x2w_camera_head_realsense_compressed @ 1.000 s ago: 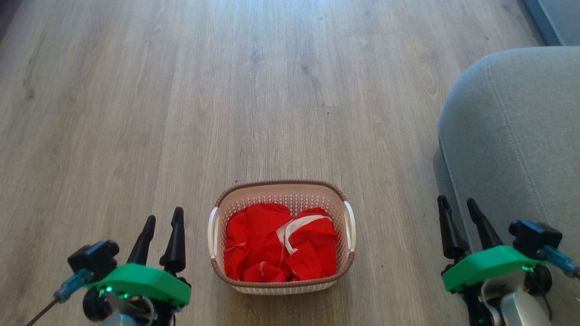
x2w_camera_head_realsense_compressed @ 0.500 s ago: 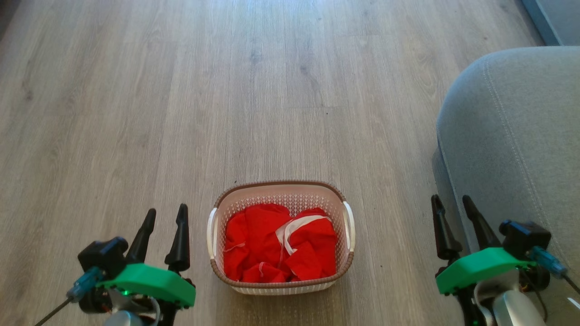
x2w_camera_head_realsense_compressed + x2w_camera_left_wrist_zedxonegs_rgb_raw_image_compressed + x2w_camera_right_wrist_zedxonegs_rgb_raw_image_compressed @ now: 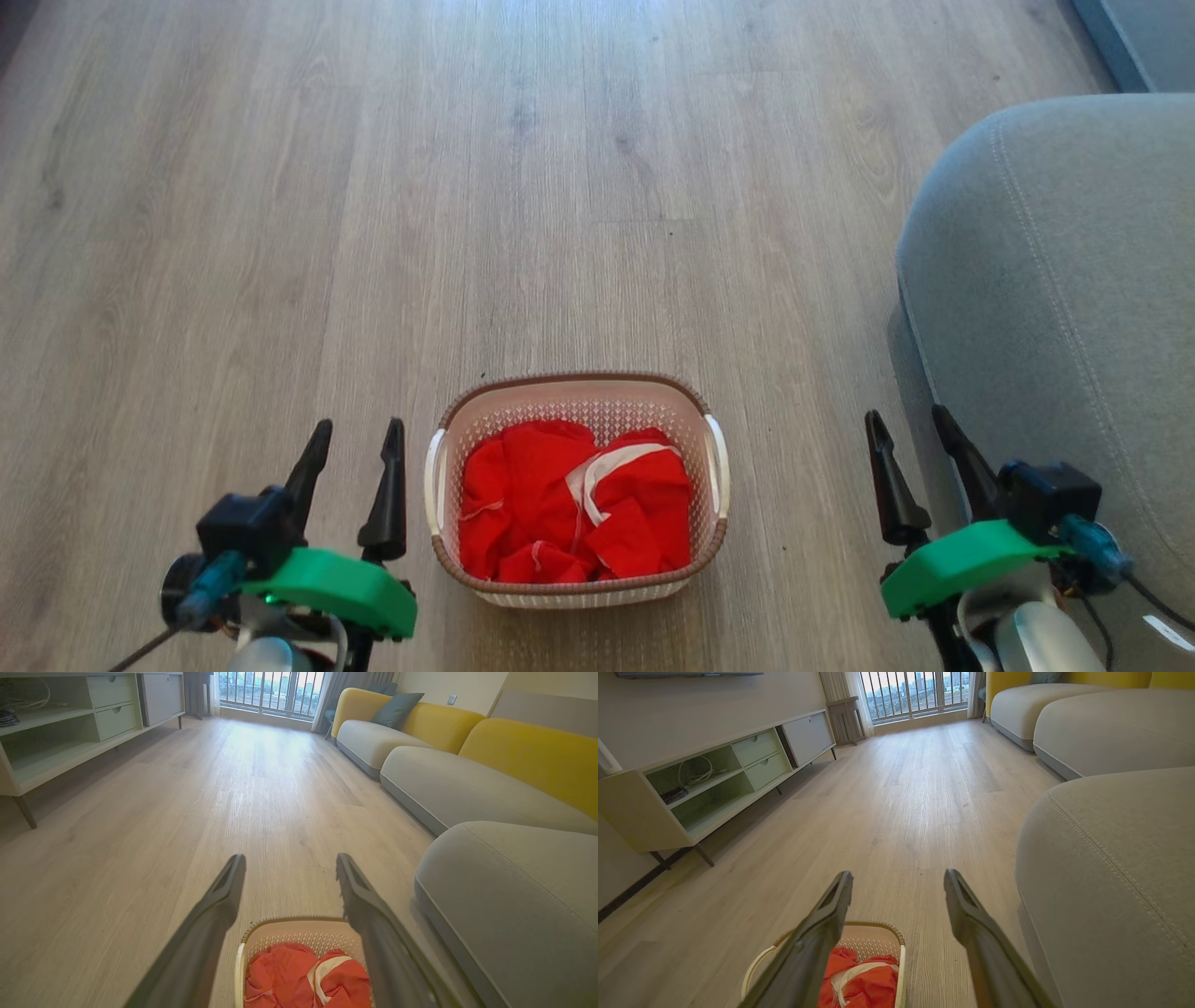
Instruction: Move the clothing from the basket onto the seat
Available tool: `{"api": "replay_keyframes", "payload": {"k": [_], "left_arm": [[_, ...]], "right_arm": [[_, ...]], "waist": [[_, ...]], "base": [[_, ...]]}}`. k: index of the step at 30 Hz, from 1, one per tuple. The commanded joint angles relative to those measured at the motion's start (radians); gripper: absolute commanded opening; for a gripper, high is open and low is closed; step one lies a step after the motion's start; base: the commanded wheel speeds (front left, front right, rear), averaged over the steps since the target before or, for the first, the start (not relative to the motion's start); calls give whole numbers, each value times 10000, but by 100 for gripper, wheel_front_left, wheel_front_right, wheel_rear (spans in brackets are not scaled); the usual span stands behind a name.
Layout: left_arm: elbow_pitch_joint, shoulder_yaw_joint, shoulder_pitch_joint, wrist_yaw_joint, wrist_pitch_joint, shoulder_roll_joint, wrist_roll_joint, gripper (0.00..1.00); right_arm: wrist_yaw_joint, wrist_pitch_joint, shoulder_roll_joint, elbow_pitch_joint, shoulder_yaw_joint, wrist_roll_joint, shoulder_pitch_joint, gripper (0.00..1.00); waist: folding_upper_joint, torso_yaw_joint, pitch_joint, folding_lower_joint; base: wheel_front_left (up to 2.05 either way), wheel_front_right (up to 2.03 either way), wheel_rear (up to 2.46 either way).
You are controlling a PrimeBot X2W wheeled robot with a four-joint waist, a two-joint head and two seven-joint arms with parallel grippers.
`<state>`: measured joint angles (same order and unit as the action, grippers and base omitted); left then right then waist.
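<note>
The red clothing point(image 3: 579, 509) with a white band lies crumpled inside the cream basket point(image 3: 571, 385), which stands on the wood floor at the bottom centre of the head view. The grey seat point(image 3: 1064, 280) rises at the right edge. My left gripper point(image 3: 358, 439) is open just left of the basket, nothing between its fingers. My right gripper point(image 3: 907, 425) is open between the basket and the seat, close to the seat's side. The left wrist view has the clothing point(image 3: 303, 977), the basket point(image 3: 299, 931) and the seat point(image 3: 514, 896); the right wrist view has the clothing point(image 3: 864, 982) and the seat point(image 3: 1111, 858).
Wood floor point(image 3: 467, 187) stretches ahead of the basket. A low pale cabinet point(image 3: 691, 793) with open shelves runs along the left wall. More grey and yellow sofa sections point(image 3: 448, 774) line the right side, with a window point(image 3: 266, 690) at the far end.
Both grippers have shifted inward toward the basket, the left one rightward and the right one leftward. Both stay open. The basket and clothing have not moved.
</note>
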<state>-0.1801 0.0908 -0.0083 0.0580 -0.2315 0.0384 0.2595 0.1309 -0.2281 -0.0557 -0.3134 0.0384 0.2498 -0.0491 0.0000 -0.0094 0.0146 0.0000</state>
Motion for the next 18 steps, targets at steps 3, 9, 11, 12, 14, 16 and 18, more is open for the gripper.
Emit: {"api": "replay_keyframes", "payload": {"k": [3,9,11,12,14,16,18], "left_arm": [[392,-234,-364,-63,-229,116,-525,100],[357,-231,-369,-43,-302,118,-709,100],[330,-244,-366,-33,-302,118,-679,100],[318,-245,-365,-25,-302,118,-669,100],[304,-249,-361,-13,-302,118,-653,100],[293,-253,-359,-3,-302,118,-635,100],[288,-256,-365,3,-302,118,-628,100]], "right_arm": [[-2,-263,-151,271,292,-386,-486,100],[-2,-337,-135,272,291,-325,-482,100],[-2,-337,-139,272,289,-282,-479,100],[-2,-337,-136,270,289,-212,-478,100],[-2,-337,-128,277,272,-53,-475,100],[-2,-337,-140,279,279,9,-471,100],[-2,-337,-149,275,283,42,-458,100]], "waist": [[0,-9,7,0],[0,-28,12,0],[0,-40,13,0],[0,-46,15,0],[0,-54,13,0],[0,-58,18,0],[0,-59,27,0]], "base": [[0,0,0],[0,0,0],[0,0,0],[0,0,0],[0,0,0],[0,0,0],[0,0,0]]}}
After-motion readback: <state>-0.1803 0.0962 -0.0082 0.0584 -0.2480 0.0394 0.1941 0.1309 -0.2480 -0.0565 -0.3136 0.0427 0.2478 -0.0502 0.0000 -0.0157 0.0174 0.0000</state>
